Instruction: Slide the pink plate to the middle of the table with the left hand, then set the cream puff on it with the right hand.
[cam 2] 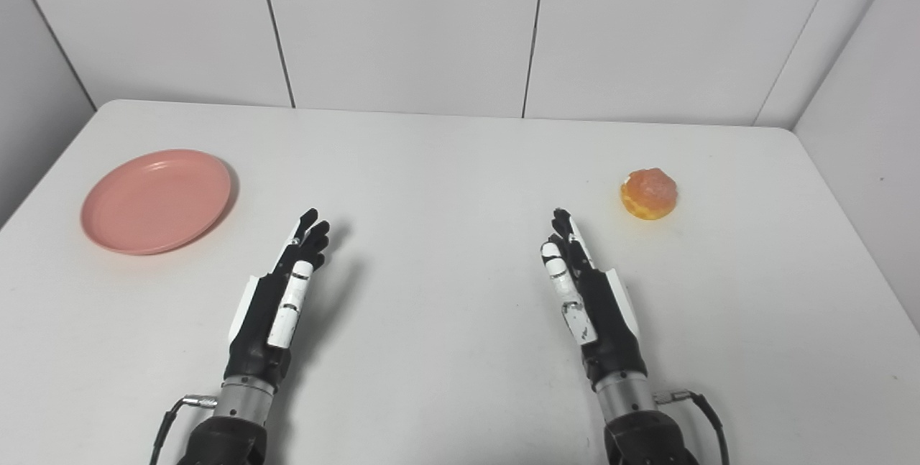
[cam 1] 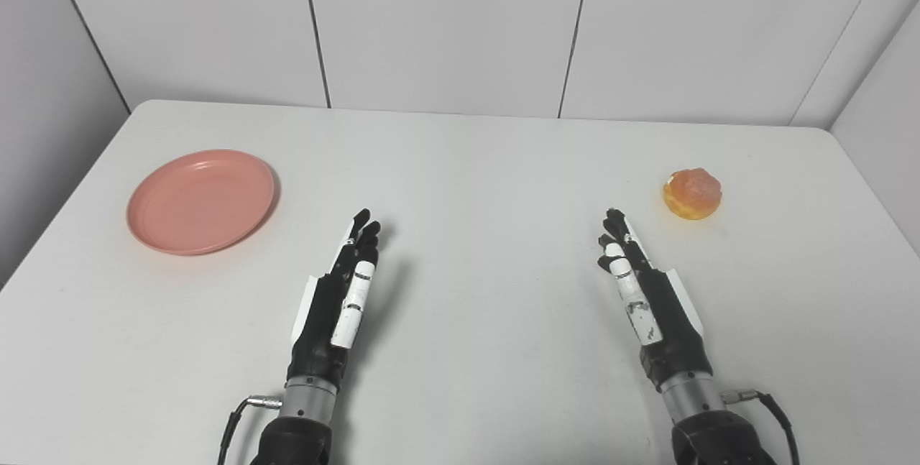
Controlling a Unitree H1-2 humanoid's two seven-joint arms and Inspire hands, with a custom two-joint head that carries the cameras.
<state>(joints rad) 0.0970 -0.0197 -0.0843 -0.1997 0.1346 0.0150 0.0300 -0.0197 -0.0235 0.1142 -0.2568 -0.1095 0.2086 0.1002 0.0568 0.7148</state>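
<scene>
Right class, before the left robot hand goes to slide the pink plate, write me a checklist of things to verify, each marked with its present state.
1. Pink plate empty, nothing on it: ok.
2. Left robot hand holds nothing, fingers extended: ok.
3. Right robot hand holds nothing, apart from the cream puff: ok.
4. Middle of the table bare where the plate should go: ok.
5. Left robot hand touching the plate: not ok, it lies apart, to the plate's right.
6. Hands resting on or hovering over the table: cannot tell.
</scene>
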